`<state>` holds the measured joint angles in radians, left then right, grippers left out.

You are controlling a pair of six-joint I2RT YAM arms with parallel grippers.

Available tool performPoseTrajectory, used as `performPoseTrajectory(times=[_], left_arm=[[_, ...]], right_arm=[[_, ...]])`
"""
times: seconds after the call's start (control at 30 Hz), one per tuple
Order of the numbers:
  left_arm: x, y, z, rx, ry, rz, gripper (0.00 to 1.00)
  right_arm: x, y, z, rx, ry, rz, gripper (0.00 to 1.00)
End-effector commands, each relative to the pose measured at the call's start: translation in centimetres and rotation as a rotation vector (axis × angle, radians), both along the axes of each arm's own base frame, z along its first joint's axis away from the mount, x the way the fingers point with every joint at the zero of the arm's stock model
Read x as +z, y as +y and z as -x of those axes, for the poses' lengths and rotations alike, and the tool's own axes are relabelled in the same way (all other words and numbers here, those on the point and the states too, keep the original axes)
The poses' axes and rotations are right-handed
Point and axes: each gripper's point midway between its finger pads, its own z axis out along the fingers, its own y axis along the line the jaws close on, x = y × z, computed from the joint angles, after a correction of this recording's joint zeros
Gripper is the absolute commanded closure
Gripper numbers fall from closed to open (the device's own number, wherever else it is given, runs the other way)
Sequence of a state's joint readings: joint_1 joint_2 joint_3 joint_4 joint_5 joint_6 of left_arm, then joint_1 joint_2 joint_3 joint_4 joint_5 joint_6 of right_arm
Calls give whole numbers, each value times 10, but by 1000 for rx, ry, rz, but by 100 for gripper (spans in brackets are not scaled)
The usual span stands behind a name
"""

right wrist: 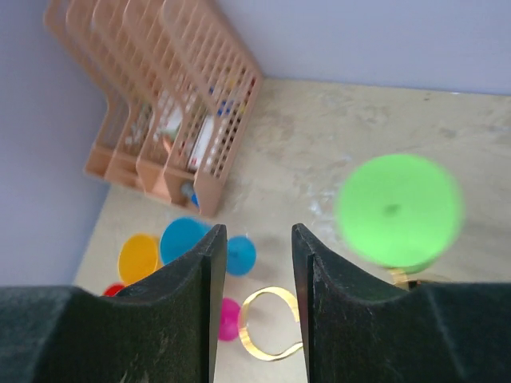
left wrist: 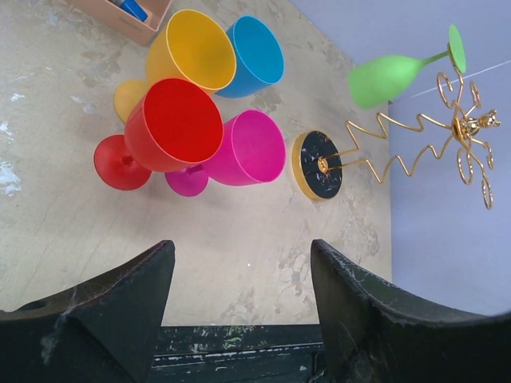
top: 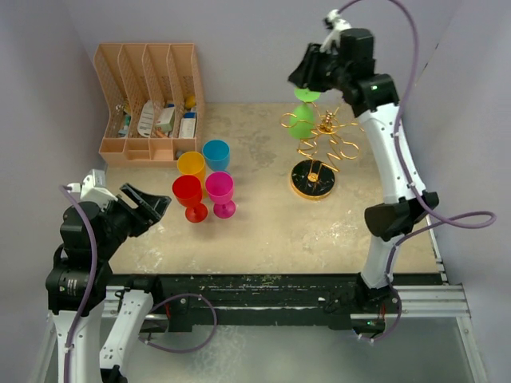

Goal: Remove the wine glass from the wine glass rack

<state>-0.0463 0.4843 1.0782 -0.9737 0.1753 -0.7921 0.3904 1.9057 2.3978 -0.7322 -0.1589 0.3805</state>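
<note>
The green plastic wine glass [top: 302, 120] hangs bowl-down from a curled arm of the gold wire wine glass rack [top: 323, 148], which stands on its round dark base toward the far right of the bench [top: 263, 231]; the right pincer [right wrist: 254, 239] hovers above the glass's round foot, fingers narrowly parted and gripping nothing, the foot beside the gap, not inside it; the left pincer [left wrist: 239, 255] sits spread and empty over the near left corner; a cluster of red, yellow, blue and magenta plastic goblets [top: 188, 190] stands left of centre.
</note>
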Motion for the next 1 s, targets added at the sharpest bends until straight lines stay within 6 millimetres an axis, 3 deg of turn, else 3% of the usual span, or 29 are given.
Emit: performPoseTrajectory(times=[0.0, 0.07, 0.2, 0.33, 0.53, 0.97], left_arm=[[16, -3, -8, -24, -65, -10, 28], [14, -3, -8, -25, -58, -13, 28], [11, -3, -10, -27, -51, -19, 28], [7, -4, -12, -33, -41, -17, 28], [5, -6, -15, -45, -33, -17, 28], [1, -6, -16, -50, -20, -19, 28]], right_arm=[[64, -40, -16, 0, -85, -286, 59], [58, -62, -29, -40, -65, -302, 58], [38, -84, -41, -94, -7, -298, 58], [17, -107, -45, -138, 53, -328, 58], [-5, -126, -47, -146, 107, -328, 58], [-46, -119, -54, -77, 191, -331, 61]])
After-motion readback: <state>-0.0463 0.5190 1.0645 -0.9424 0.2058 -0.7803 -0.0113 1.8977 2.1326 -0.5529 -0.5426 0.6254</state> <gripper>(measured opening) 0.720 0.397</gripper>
